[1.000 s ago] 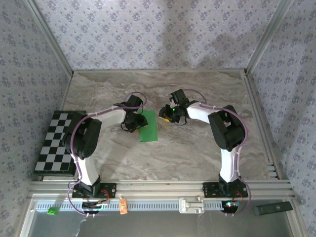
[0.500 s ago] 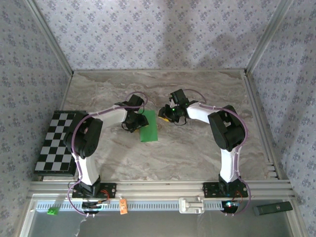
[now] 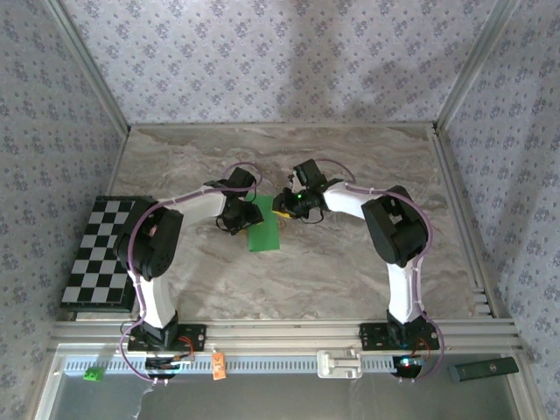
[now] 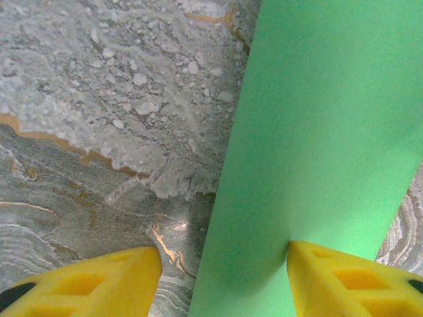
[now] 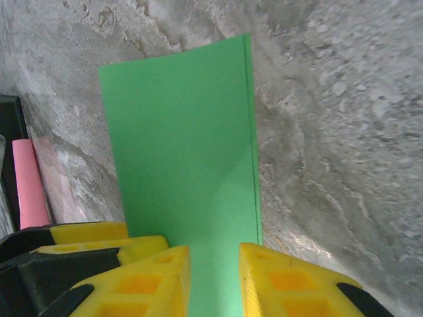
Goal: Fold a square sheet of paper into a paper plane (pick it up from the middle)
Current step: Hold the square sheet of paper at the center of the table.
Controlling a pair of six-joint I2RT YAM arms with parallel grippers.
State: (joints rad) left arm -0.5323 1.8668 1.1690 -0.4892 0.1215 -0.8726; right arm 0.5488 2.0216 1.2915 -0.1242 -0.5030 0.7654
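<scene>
Overhead view of a marbled desk (image 3: 350,262) with two robot arms reaching in from the near edge to meet at its middle. Between them lies the square sheet of paper (image 3: 263,229), bright green and doubled over into a narrow upright rectangle, flat on the desk.

Left wrist view: the left jaws stand open and straddle one long edge of the sheet (image 4: 317,132). One yellow fingertip (image 4: 344,277) rests on the green paper. The other (image 4: 99,281) is over bare desk, well apart from the first.

Right wrist view: the right jaws are nearly together, with a narrow gap between the two yellow fingertips (image 5: 158,277). They are moving in over the near end of the sheet (image 5: 185,145), and green paper shows in the gap. The paper lies flat there rather than standing between the fingers, so this looks like an approach, not yet pressing or pinching. Along the sheet's right edge a thin double line shows two layers lying almost flush.

The step in hand appears to be setting the centre crease, with one arm at the folded sheet while the other moves in above it. No nose folds or wings are formed yet, so the plane is at an early stage. The next move likely calls for a firm hold on one end while the layers are opened or a corner is turned in. A light sheet may slip if the left contact lifts too soon.
</scene>
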